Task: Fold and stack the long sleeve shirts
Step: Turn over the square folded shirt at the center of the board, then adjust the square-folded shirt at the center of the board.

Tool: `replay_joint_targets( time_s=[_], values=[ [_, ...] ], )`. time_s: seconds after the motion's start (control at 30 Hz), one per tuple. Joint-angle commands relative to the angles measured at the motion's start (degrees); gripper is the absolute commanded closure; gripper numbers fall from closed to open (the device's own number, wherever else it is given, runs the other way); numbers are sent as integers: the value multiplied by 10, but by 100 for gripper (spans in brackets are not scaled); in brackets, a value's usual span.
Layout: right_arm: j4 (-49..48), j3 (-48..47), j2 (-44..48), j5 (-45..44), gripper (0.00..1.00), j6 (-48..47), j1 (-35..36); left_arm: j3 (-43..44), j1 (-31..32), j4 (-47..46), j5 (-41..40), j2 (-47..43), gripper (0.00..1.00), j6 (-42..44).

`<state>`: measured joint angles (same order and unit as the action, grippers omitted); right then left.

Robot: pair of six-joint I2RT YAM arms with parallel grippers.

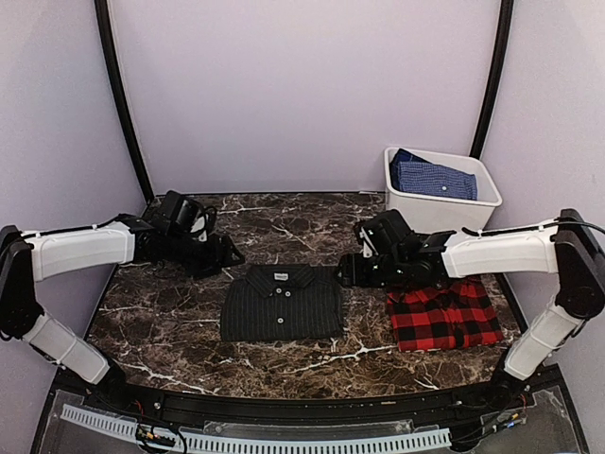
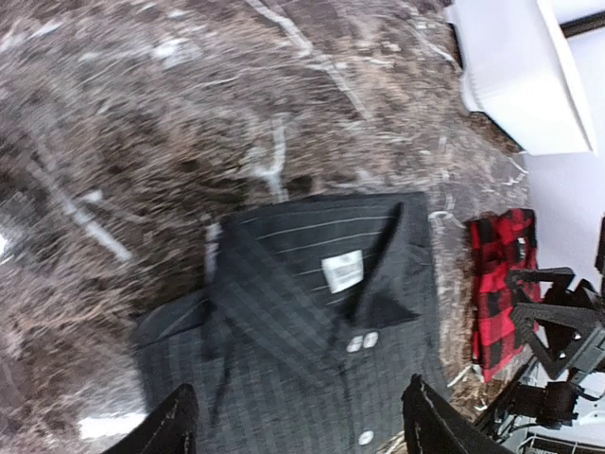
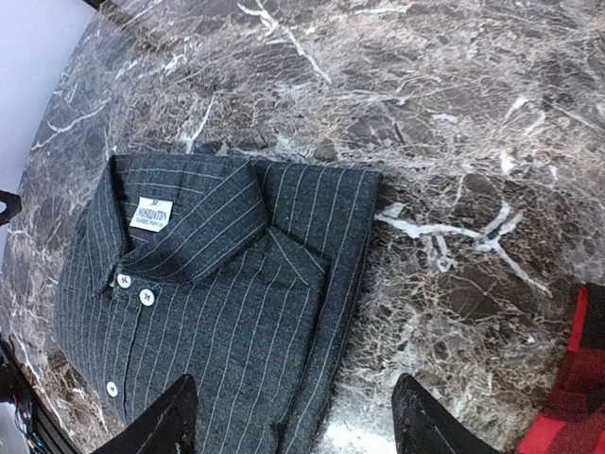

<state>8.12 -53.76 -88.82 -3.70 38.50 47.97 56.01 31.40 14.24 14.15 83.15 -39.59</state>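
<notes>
The charcoal pinstriped long sleeve shirt [image 1: 282, 303] lies folded flat in the middle of the table, collar toward the back. The red-and-black plaid shirt [image 1: 444, 314] lies folded to its right, apart from it. My left gripper [image 1: 230, 255] hovers by the pinstriped shirt's back left corner, and its wrist view shows it [image 2: 298, 426] open above the collar and buttons [image 2: 312, 312], holding nothing. My right gripper [image 1: 347, 271] is at the back right corner; it [image 3: 298, 416] stands open over the shirt's right folded edge [image 3: 217, 303], also empty.
A white bin [image 1: 441, 199] at the back right holds a folded blue shirt [image 1: 433, 177]. The bin [image 2: 525, 76] and the plaid shirt [image 2: 499, 284] also show in the left wrist view. The dark marble table [image 1: 284, 222] is walled at the back and sides.
</notes>
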Motion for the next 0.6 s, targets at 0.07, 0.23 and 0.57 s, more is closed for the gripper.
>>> replay_joint_targets(
  time_s=[0.07,0.23,0.57],
  values=[
    [-10,-46,-70,34,33,-12,3,-101,-65,18,27,-52,25,18],
    [-11,-66,-117,45,35,-9,3,-138,-75,-17,61,-36,25,27],
    [-16,-79,-167,49,38,0,3,-163,-74,-100,123,30,26,31]
  ],
)
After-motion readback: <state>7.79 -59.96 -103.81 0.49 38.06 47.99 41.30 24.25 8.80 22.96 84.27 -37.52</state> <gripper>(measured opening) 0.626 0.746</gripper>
